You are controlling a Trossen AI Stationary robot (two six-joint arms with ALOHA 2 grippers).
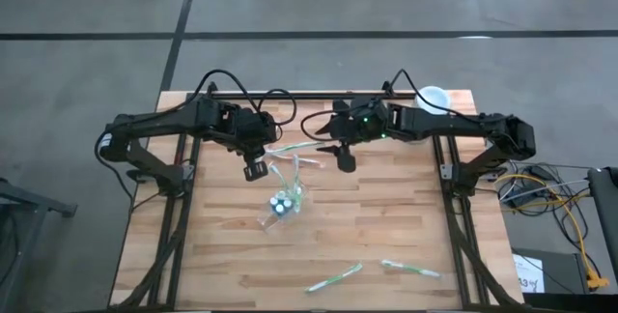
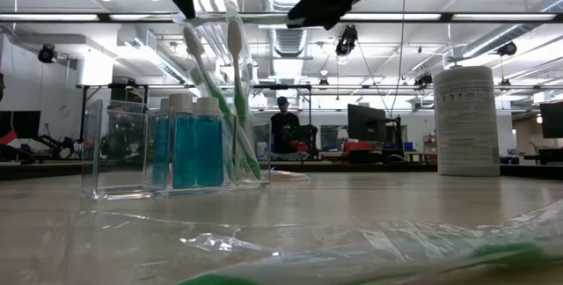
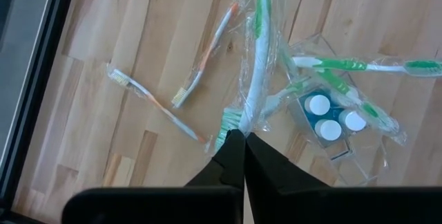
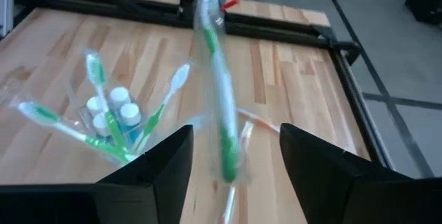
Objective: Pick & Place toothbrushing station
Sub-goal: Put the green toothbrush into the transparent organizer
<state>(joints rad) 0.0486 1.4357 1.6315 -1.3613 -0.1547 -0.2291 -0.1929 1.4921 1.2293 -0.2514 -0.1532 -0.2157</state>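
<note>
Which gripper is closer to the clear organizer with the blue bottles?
Left. The left gripper, shut on a wrapped toothbrush, hangs just above and beside the organizer. The right gripper, open, sits farther off toward the robot's right.

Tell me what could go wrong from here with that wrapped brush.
The left gripper pinches only the end of the wrapped green toothbrush, so it may slip or swing. The open right gripper straddles it and could miss. The clear holder below already has brushes leaning in it; a drop might tip it.
</note>
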